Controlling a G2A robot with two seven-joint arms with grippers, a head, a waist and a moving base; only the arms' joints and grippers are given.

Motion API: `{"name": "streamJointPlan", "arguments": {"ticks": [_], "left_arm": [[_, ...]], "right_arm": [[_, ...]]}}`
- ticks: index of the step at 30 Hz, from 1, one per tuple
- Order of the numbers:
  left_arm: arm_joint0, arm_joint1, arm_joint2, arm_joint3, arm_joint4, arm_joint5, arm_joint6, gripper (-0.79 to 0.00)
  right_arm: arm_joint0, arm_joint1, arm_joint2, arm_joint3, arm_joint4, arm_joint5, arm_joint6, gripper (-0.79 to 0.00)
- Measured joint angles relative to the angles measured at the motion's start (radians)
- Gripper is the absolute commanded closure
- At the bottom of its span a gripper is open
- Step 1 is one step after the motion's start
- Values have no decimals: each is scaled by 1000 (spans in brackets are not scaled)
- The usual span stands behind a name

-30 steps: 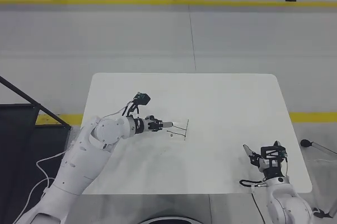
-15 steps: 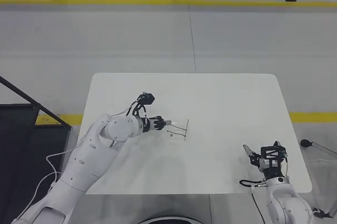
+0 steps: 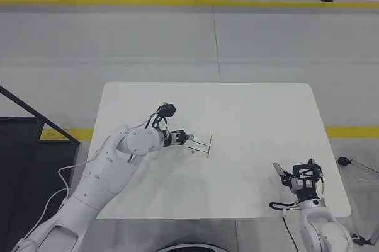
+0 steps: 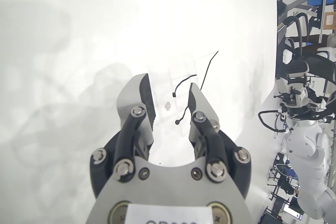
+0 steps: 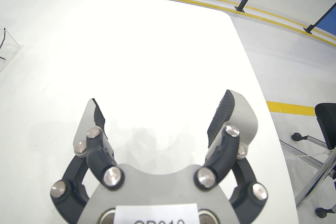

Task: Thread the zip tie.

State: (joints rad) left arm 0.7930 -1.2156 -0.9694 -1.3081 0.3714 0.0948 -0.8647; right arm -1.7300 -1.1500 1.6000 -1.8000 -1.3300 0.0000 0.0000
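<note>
right claw is nearest, at the near edge of the table around 5 o'clock, pointing toward 12. fingers spread wide, nothing between them, bare white top underneath. well apart from everything else.

left claw is further in, slightly to the 9 o'clock side of table centre. arm comes in from 7 o'clock, tips point to 3. fingers spread, pinching nothing. it hangs well above the top.

just past its tips, toward 3 o'clock, three black ties lie loose, none threaded:
- short zip tie: curved, in line with the gap between the fingers, square head toward the claw.
- long zip tie: just beside it, running away from the claw. one end is hidden behind one finger in the left wrist view.
- third zip tie: partly behind the same finger, and its head end shows between the fingers.

small white scrap sits near the two heads.

all three ties seem to lie in a clear tray, edges hard to make out.
</note>
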Motion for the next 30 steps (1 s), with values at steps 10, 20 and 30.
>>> {"name": "streamJointPlan", "arguments": {"ticks": [10,20,30], "left_arm": [[-12,-8,13,22,-6,-1,-1,-308],[-20,-14,19,33,-4,-3,-3,-246],[-18,-16,16,32,1,4,-7,-139]], "right_arm": [[0,0,0,0,0,0,0,-785],[0,0,0,0,0,0,0,-785],[0,0,0,0,0,0,0,-785]]}}
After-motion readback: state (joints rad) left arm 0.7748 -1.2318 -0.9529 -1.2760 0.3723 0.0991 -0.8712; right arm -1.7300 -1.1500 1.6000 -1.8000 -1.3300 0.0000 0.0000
